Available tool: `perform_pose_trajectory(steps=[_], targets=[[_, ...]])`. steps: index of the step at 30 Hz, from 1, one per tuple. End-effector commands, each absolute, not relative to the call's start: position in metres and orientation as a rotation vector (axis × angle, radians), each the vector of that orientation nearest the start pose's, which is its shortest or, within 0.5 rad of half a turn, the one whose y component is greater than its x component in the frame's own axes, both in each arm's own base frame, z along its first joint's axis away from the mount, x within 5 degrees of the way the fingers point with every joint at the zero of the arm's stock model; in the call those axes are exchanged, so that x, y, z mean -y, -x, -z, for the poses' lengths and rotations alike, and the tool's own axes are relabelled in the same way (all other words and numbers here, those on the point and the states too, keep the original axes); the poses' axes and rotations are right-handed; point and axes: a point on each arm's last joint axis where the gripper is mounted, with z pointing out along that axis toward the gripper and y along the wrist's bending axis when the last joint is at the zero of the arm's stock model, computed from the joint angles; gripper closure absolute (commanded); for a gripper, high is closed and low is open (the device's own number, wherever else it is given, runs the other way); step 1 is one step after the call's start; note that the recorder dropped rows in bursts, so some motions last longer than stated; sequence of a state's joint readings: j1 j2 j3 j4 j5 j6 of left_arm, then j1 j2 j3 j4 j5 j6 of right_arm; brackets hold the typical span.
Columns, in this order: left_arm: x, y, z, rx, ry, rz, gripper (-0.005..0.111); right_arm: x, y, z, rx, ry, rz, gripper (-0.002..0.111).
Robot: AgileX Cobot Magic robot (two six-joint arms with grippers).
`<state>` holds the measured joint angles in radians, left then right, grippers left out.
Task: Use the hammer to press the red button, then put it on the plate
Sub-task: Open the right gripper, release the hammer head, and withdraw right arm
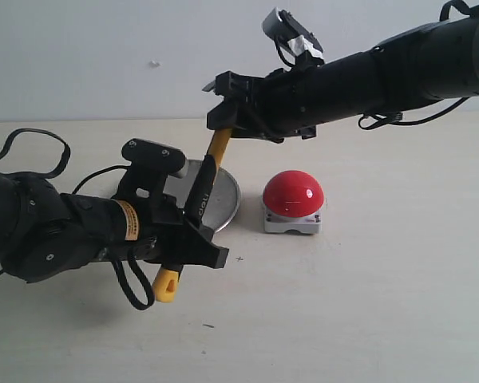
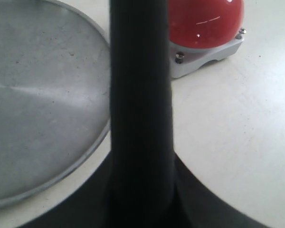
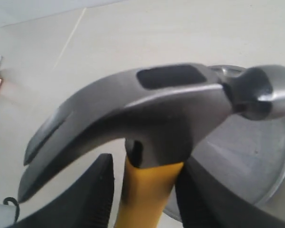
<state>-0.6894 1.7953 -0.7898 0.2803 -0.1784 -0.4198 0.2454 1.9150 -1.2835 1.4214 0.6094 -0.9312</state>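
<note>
Holding hammer [image 3: 152, 114]: it's hanging in the air, tilted, head up and yellow loop down. It's sitting in front of the plate [image 1: 230, 195] and left of the red button [image 1: 293, 194], touching neither.
left gripper [image 1: 193, 231]: I'm reading it as clamped on the black grip, low on the handle, just above the loop.
right gripper [image 1: 226, 120]: its fingers are sitting either side of the yellow neck, right under the head. They're standing clear, not biting.
step: I'm judging this as a two-arm handover, with the press not yet started.
doing it well: I'm making sure one arm is gripping firmly before the other is letting go. Otherwise the head-heavy hammer is likely pivoting in the jaws.
press: I'm wanting the striking face, not the claw, lined up over the dome's crown and coming straight down. The dome is glossy and round, so an off-centre touch is likely sliding off or shoving the base across the table [image 1: 383, 303].
placing: the plate is lying flat just left of the button, near it but apart. I'm planning to lay the hammer across its middle, since the handle is probably overhanging the rim.
count: I'm counting one hammer, one red button, one plate, two grippers.
</note>
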Motion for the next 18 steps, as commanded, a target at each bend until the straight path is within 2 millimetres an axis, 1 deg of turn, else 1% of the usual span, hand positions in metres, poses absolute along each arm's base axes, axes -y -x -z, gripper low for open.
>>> perform_pose_trajectory(steps=[1,6,8,10,15,17,18], targets=[[0.223,-0.257,-0.152,-2.19,-0.709,0.494,0.107,-0.148,-0.391,-0.225,-2.32,0.13,-0.982,0.065],[0.222,-0.256,-0.163,-2.159,-0.7,0.505,0.107,-0.145,-0.391,-0.222,-2.359,0.117,-0.927,0.065],[0.222,-0.256,-0.166,-2.15,-0.698,0.508,0.107,-0.144,-0.391,-0.221,-2.367,0.14,-0.902,0.065],[0.221,-0.256,-0.168,-2.147,-0.697,0.509,0.107,-0.144,-0.391,-0.22,-2.375,0.14,-0.891,0.065],[0.221,-0.256,-0.168,-2.147,-0.695,0.51,0.107,-0.143,-0.387,-0.227,-2.381,0.143,-0.889,0.065],[0.222,-0.256,-0.168,-2.146,-0.692,0.512,0.107,-0.14,-0.385,-0.229,-2.4,0.15,-0.853,0.062],[0.222,-0.256,-0.168,-2.147,-0.69,0.512,0.107,-0.139,-0.384,-0.23,-2.41,0.146,-0.84,0.059]])
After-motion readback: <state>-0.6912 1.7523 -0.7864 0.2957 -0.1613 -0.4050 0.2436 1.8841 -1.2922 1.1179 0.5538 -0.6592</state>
